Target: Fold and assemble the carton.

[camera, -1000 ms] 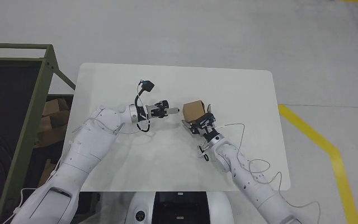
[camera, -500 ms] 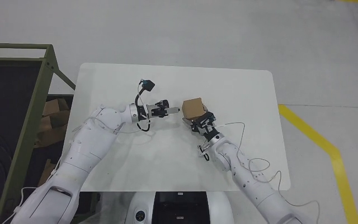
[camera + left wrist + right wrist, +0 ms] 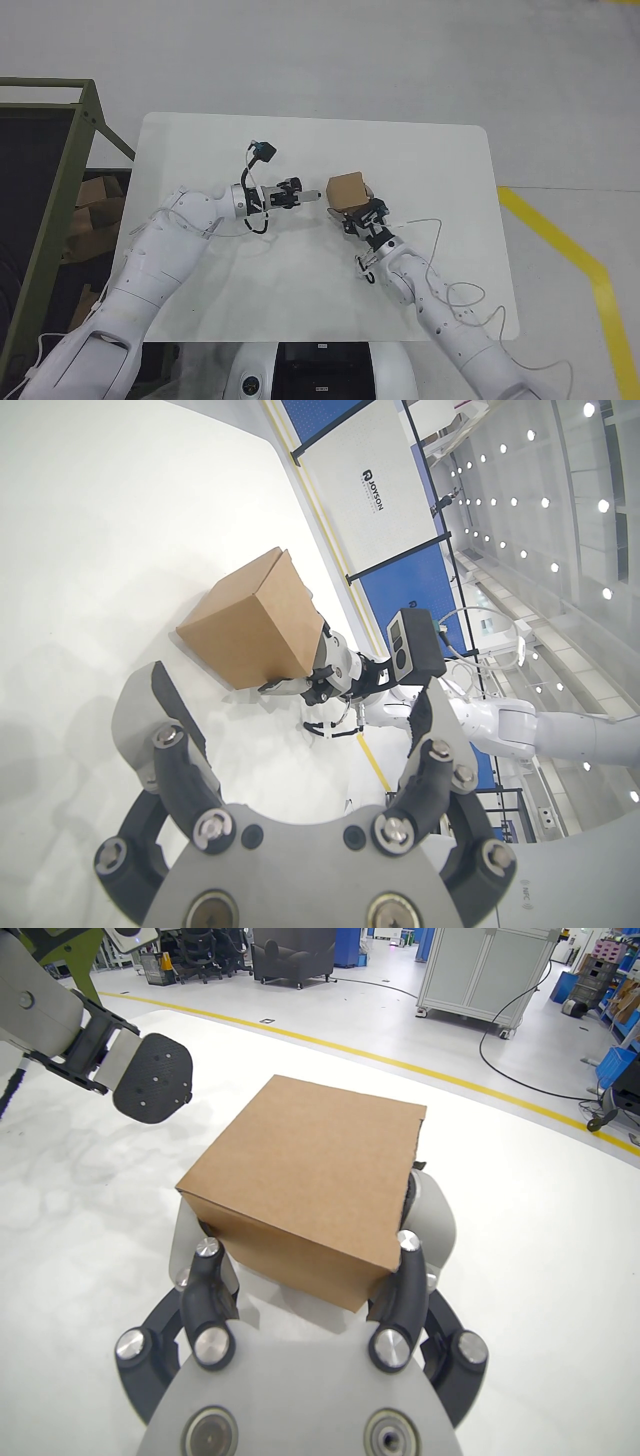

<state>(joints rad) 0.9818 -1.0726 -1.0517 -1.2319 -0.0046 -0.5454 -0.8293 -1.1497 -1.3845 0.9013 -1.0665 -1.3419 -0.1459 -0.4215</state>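
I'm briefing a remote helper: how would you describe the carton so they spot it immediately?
Look at the white table; near its middle sits a small brown cardboard cube, the carton. The right gripper clasps it, and it is the table's only brown thing.

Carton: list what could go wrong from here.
1. The right gripper pinches the carton only near one low edge, so it may twist or slip if pushed.
2. One side flap edge looks untucked and could spring open.
3. The open left gripper sits close beside it, apart; a hard push might dent a wall.
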